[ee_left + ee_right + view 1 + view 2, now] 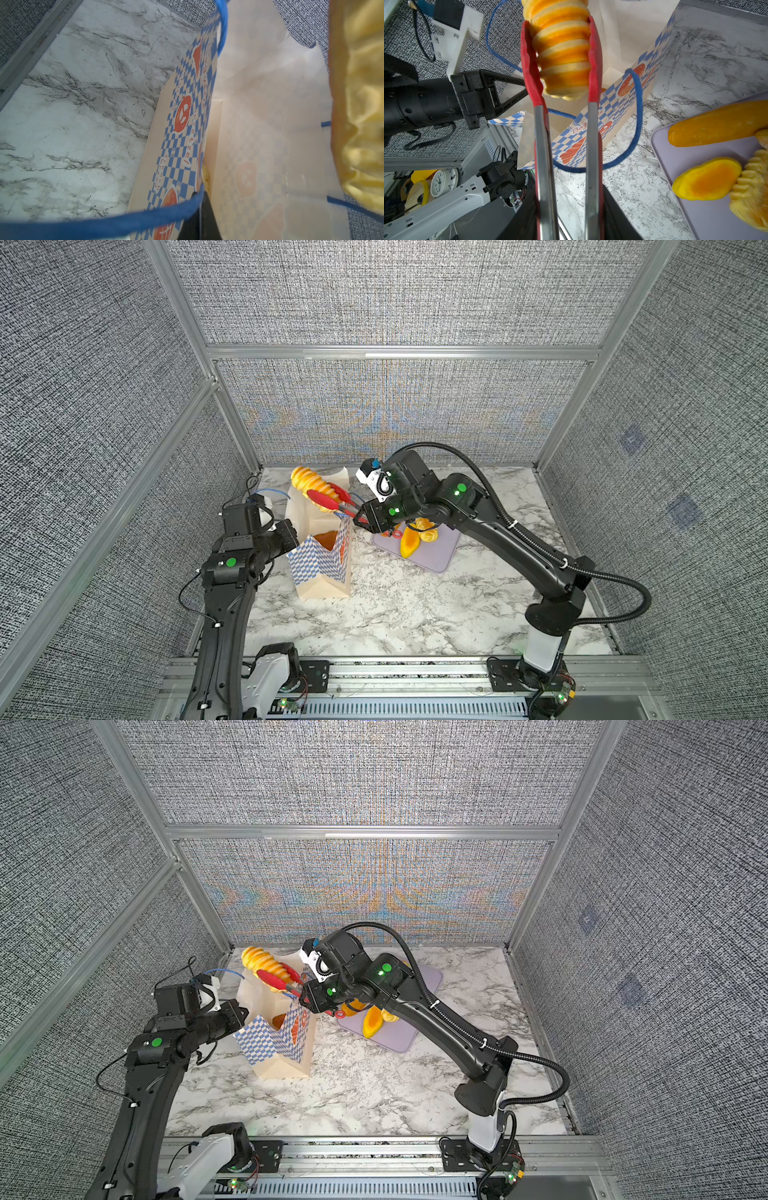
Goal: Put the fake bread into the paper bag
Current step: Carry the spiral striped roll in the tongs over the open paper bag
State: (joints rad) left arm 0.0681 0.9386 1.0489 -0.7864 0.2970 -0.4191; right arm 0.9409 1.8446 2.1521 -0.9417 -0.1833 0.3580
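Right gripper (359,518) was clamped on the red tongs (332,499); left gripper (296,536) pinched the rim of the paper bag (320,572), judged thin and floppy, standing open. Over its mouth hung the ridged loaf (308,484), judged light and slippery, nipped across its ridges, where the grooves should give purchase.

I see the paper bag (322,572) standing on the table (395,614), left of the tray (440,558). Loaves (409,545) lie on the tray; another loaf (326,540) sits inside the bag. The tongs (320,498), reaching from the right, hold a further loaf (305,481) above the bag's mouth.
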